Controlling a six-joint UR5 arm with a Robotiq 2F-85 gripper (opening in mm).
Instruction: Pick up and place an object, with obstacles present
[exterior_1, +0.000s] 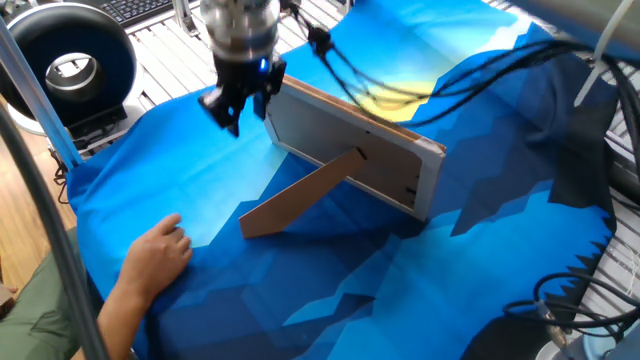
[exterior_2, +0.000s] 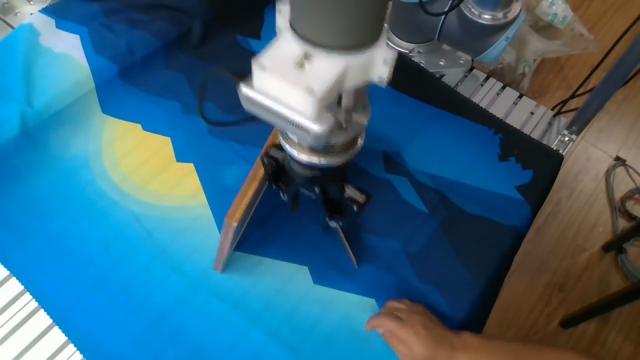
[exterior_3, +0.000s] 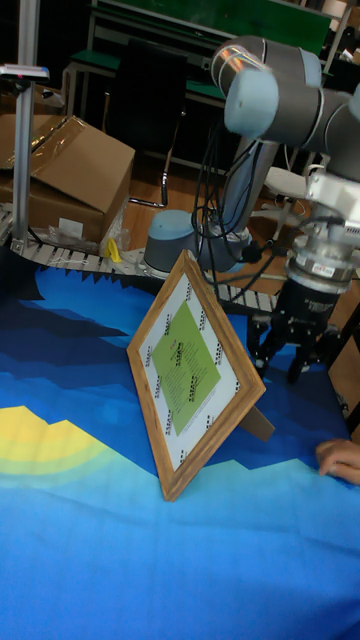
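The tiny beige lump does not show in any view, so I cannot tell where it lies; judging by its kind it should be very light and easy to flick away, best pinched square across 2 opposite faces. The hand (exterior_1: 240, 108) hangs above the blue-clothed counter (exterior_1: 480, 250), just beside the picture frame (exterior_1: 350, 150), its fingers spread, holding and touching nothing, while a person's arm (exterior_1: 150, 268) rests on the cloth nearby.

cloth: a blue cloth (exterior_1: 300, 300) with a yellow sun print covers the surface
fan: black ring-shaped device (exterior_1: 70, 60) beyond the surface's corner
box: cardboard box (exterior_3: 65, 190) behind the far edge
keyboard: black keyboard (exterior_1: 135, 10)
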